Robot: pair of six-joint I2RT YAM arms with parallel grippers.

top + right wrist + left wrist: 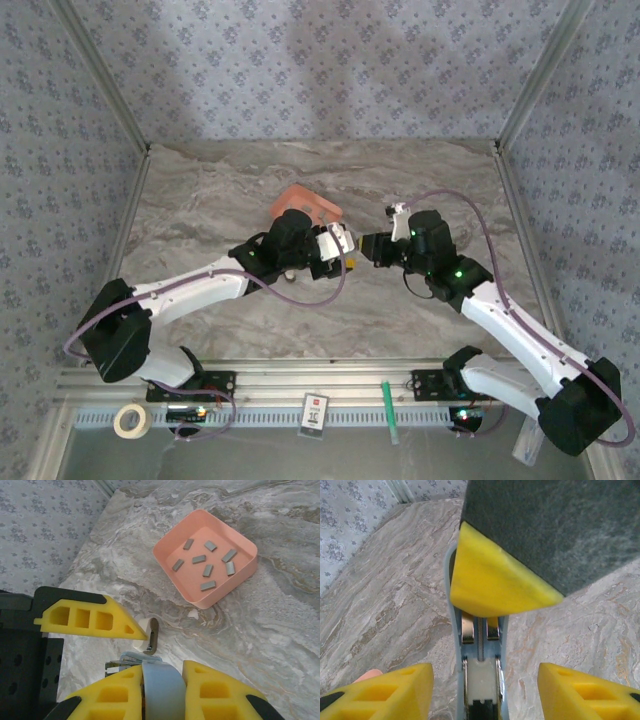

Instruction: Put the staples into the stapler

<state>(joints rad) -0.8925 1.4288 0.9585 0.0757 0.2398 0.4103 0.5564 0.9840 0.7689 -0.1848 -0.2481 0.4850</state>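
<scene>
Looking down from the top: the left gripper [338, 244] and right gripper [372, 248] are meeting tip to tip at mid-table, just in front of the orange tray [305, 205].
Left wrist, hand: its yellow fingers [385, 690] are standing apart, one on each side of the stapler [481, 680], with a gap on both sides.
Left wrist, stapler: it is being held lengthwise between them above the table, its silver rail [480, 647] showing bare; the right arm's finger is hanging over its far end.
Right wrist, hand: its jaws are clamping together on a light-blue part of the stapler, seemingly the lid.
Right wrist, staples [199, 559]: grey strips are lying loose in the tray, well apart from the stapler.
Step in hand: probably the left hand is closing on the stapler.
Doing it well: the right hand should be holding steady so the rail is not moving. The left should be pinching the stapler by its long sides and keeping it level.
</scene>
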